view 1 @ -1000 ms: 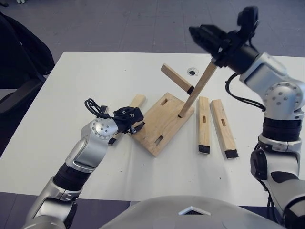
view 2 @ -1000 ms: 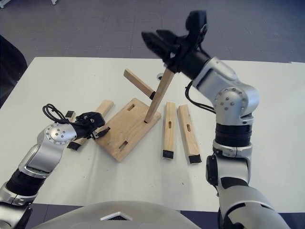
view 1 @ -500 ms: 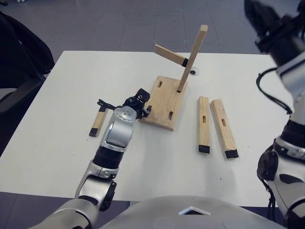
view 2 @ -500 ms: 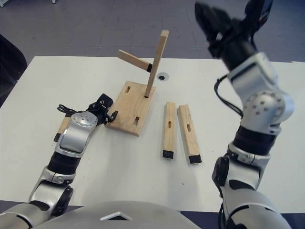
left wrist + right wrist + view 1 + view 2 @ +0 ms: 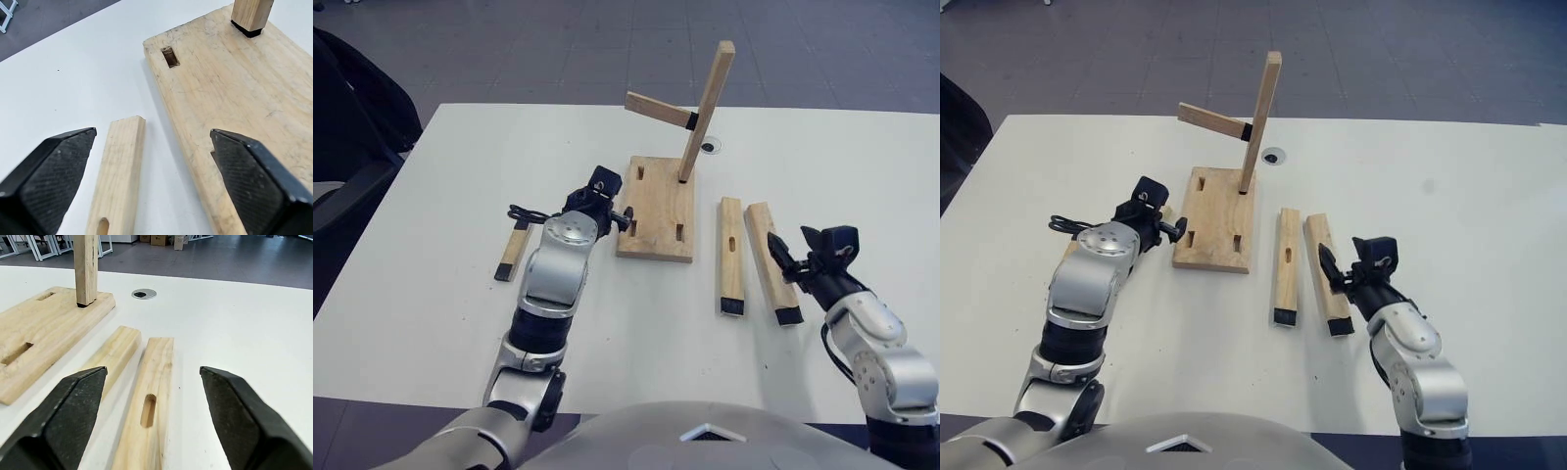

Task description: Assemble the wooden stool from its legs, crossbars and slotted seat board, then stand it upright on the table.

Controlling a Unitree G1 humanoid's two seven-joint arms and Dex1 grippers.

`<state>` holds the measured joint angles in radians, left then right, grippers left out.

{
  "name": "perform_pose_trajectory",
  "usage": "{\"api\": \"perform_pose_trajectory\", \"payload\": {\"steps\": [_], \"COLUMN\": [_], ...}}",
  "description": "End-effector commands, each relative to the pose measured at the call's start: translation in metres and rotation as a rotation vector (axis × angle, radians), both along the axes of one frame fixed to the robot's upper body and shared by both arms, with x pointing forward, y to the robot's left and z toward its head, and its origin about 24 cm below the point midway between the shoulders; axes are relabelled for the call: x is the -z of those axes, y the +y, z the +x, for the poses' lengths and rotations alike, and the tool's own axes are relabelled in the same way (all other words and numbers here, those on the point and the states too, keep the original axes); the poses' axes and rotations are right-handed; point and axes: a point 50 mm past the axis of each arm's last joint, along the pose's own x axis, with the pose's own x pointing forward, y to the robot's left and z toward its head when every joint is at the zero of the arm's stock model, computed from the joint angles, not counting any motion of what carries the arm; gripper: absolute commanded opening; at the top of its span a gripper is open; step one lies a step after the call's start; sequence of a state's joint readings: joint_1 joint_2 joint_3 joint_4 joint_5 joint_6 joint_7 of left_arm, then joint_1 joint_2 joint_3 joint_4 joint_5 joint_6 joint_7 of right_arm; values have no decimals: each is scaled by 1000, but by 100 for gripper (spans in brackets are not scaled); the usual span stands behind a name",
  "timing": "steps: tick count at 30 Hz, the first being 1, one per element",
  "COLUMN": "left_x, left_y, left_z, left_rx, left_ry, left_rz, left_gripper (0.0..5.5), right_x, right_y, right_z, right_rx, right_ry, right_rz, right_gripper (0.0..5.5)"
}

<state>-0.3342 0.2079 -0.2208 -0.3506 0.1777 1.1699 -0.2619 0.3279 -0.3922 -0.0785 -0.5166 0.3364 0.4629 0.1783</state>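
Note:
The slotted seat board lies flat on the white table. One leg stands upright in its far right slot, and a crossbar sticks out from that leg to the left. Two loose legs lie side by side right of the board, and another leg lies at the left. My left gripper is open at the board's left edge, its fingers straddling that leg and the board. My right gripper is open, low over the rightmost slotted leg.
A round grommet hole sits in the table just behind the upright leg. A dark chair stands off the table's left side. Open table surface lies in front of the board and at the far right.
My right gripper let go of the upright leg and dropped to the two loose legs. The board turned square and its leg now stands straight. My left gripper moved to the board's left edge.

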Motion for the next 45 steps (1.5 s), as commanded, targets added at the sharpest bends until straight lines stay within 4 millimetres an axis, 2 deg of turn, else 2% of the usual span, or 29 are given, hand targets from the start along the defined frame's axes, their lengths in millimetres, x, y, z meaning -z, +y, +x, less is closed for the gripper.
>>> {"api": "perform_pose_trajectory", "payload": {"steps": [1, 2, 9, 17, 21, 22, 25, 28, 31, 34, 37, 39, 42, 45], "left_x": [-1, -2, 1, 1, -2, -2, -6, -11, -21, -36, -64, -80, -100, -110], "left_y": [10, 14, 22, 21, 21, 22, 22, 20, 13, 9, 6, 5, 5, 7], "left_z": [-7, -7, -8, -6, -4, -3, 1, 4, 3, -4, -13, -17, -24, -26], "left_rx": [-7, -22, -42, -52, -67, -70, -74, -45, 57, 185, 378, 495, 624, 662], "left_ry": [-32, -39, -37, -45, -64, -72, -106, -123, -105, -82, -46, -37, -60, -59], "left_rz": [-4, -2, 5, -2, -9, -12, -60, -215, -528, -807, -1118, -1245, -1427, -1550], "left_gripper": [450, 450, 450, 450, 450, 450, 450, 450, 450, 481, 524, 544, 544, 491], "right_x": [10, 13, 32, 38, 31, 24, -17, -66, -120, -154, -161, -163, -162, -156], "right_y": [0, 0, -3, -6, -9, -10, -4, 2, 14, 34, 51, 56, 65, 68], "right_z": [-21, -24, -43, -45, -32, -22, 20, 56, 78, 90, 95, 96, 98, 94], "right_rx": [-13, -19, 7, 39, 55, 62, 49, 30, -104, -348, -622, -735, -876, -996], "right_ry": [38, 51, 180, 231, 174, 127, -85, -295, -457, -481, -382, -335, -253, -173], "right_rz": [-36, -35, -79, -88, -70, -65, 7, 117, 307, 463, 589, 643, 754, 805], "right_gripper": [417, 433, 433, 295, 224, 211, 209, 209, 209, 209, 209, 209, 209, 209]}}
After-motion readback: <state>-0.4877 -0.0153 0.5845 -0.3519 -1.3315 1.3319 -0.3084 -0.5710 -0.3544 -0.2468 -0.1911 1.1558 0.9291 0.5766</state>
